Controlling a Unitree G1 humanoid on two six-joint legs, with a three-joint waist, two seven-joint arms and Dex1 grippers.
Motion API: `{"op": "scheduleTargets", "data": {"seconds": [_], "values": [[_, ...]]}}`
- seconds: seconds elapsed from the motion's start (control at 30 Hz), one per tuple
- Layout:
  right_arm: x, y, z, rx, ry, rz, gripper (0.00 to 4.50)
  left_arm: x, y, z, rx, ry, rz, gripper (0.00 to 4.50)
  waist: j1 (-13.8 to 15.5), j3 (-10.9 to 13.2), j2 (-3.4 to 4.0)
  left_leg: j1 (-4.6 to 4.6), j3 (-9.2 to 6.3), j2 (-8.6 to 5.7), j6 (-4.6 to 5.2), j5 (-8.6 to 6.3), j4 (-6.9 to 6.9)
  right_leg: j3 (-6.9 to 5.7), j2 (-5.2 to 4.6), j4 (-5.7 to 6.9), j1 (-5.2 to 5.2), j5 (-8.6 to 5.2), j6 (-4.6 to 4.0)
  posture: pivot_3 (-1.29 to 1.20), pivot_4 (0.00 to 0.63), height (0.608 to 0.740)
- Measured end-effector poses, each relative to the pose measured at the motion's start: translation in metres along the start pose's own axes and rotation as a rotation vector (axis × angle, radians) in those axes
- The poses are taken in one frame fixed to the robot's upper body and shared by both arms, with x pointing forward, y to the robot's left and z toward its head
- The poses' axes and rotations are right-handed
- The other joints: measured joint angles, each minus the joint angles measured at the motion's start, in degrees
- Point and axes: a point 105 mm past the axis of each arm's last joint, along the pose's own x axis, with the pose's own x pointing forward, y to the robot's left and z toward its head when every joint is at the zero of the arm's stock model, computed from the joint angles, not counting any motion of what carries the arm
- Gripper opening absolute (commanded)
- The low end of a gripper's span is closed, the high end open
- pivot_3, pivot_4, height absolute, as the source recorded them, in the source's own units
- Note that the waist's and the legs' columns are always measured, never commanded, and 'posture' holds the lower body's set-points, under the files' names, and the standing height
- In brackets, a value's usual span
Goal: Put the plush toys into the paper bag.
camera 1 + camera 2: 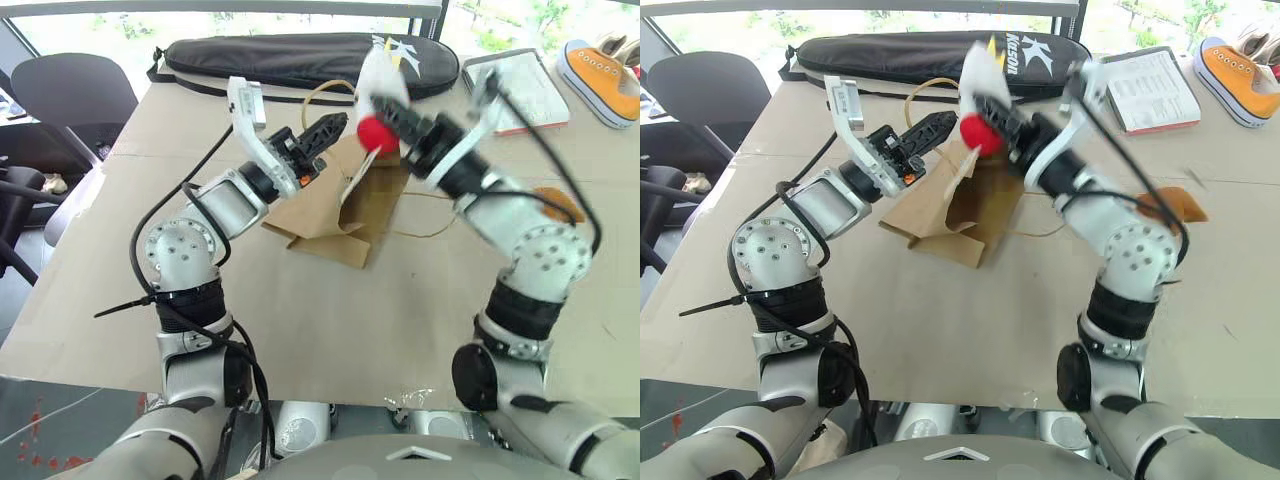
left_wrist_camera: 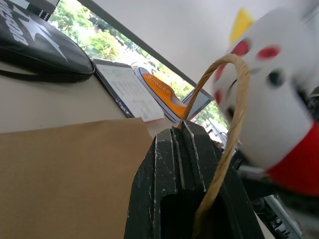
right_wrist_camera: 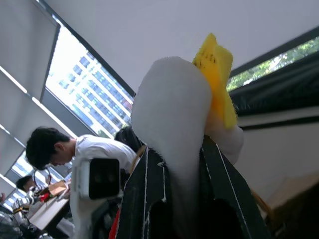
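Right claw (image 1: 992,112) clamped on white toy (image 1: 378,75) with red end and yellow tuft, raised above bag (image 1: 340,215), left claw (image 1: 325,131) pinched shut on twine handle (image 2: 227,129), brown bag crumpled on surface (image 1: 330,330), orange toy (image 1: 1170,205) beside right arm, black case (image 1: 290,55), booklet (image 1: 530,90), sneaker (image 1: 600,80) behind.

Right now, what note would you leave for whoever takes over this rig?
Left gripper: shut on the paper bag's twine handle, holding the bag's mouth up.
Right gripper: shut on the white plush toy, held above the paper bag.
Orange-brown plush toy: on the table behind the right arm, untouched.
Done: nothing bagged yet.
Left: drop the white toy in, then fetch the orange-brown one.
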Motion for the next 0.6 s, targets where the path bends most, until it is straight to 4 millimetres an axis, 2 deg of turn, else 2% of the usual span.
{"op": "scheduleTargets", "data": {"seconds": [0.07,0.17,0.4,0.6], "values": [[-0.006,-0.013,-0.023,0.026,0.054,-0.038,0.05,-0.002,0.001,0.005,-0.028,-0.026,0.012,0.00,-0.1,0.0,0.00,0.01,-0.01,0.04,-0.01,0.01,0.00,0.00,0.04,0.03,-0.02,0.00,0.00,0.00,0.150,0.740],[-0.009,-0.026,-0.040,0.065,0.079,-0.066,0.05,-0.005,0.001,0.010,-0.065,-0.057,0.017,0.00,-0.3,0.0,0.01,0.07,-0.01,0.08,-0.03,0.02,0.00,0.02,0.11,0.08,-0.02,0.00,-0.01,0.00,0.150,0.740],[-0.003,-0.027,-0.063,0.068,0.163,-0.033,0.05,-0.005,-0.001,0.013,-0.093,-0.071,0.025,0.00,-0.2,0.0,0.00,0.07,-0.02,0.06,-0.03,0.02,-0.01,0.01,0.13,0.04,0.00,-0.01,-0.01,0.00,0.150,0.740],[0.000,-0.033,-0.078,-0.007,0.275,-0.025,0.05,-0.005,-0.008,0.011,-0.093,-0.059,-0.002,0.00,-0.2,0.0,0.00,0.07,-0.02,0.06,-0.03,0.02,-0.01,0.01,0.13,0.04,0.00,-0.01,-0.01,0.00,0.150,0.740]]}}
